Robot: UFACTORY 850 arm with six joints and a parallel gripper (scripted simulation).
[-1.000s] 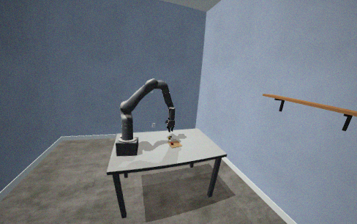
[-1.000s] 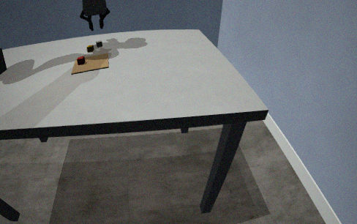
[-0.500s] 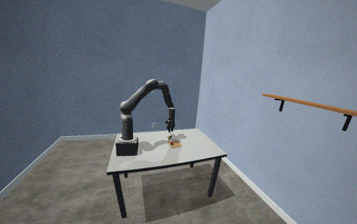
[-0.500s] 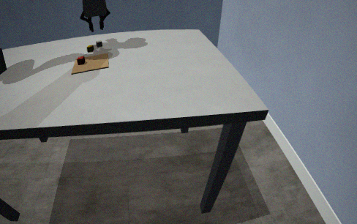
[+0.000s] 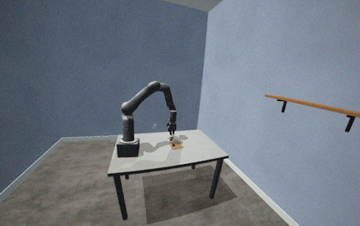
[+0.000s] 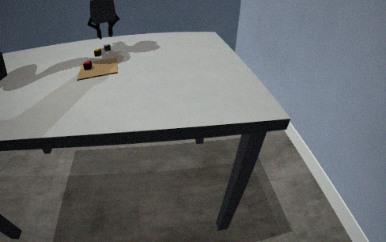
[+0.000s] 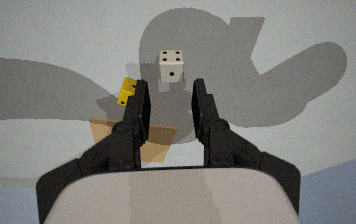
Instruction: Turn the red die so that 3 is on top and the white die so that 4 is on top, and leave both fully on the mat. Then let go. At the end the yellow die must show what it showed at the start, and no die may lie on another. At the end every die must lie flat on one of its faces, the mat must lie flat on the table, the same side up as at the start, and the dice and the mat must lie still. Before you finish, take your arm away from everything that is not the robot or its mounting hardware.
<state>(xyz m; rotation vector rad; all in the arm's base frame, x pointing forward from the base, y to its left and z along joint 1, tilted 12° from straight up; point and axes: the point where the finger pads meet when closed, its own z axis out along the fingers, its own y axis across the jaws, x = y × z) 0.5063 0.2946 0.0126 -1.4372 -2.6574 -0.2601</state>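
The red die (image 6: 87, 65) lies on the tan mat (image 6: 98, 69), near its left end. The yellow die (image 6: 97, 52) and the white die (image 6: 107, 47) lie on the bare table just beyond the mat's far edge, apart from each other. My gripper (image 6: 104, 33) hangs above them with its fingers partly apart and nothing between them. In the wrist view the white die (image 7: 171, 65) lies just ahead of the gripper (image 7: 170, 85), showing a four-pip face and a one-pip face. The yellow die (image 7: 127, 91) is beside the left finger, and the mat (image 7: 152, 140) shows behind the fingers. The red die is hidden there.
The arm's base (image 5: 127, 147) stands on the table's left end. A wooden shelf (image 5: 313, 107) hangs on the right wall, away from the table. The table's edge (image 6: 158, 132) is far from the dice.
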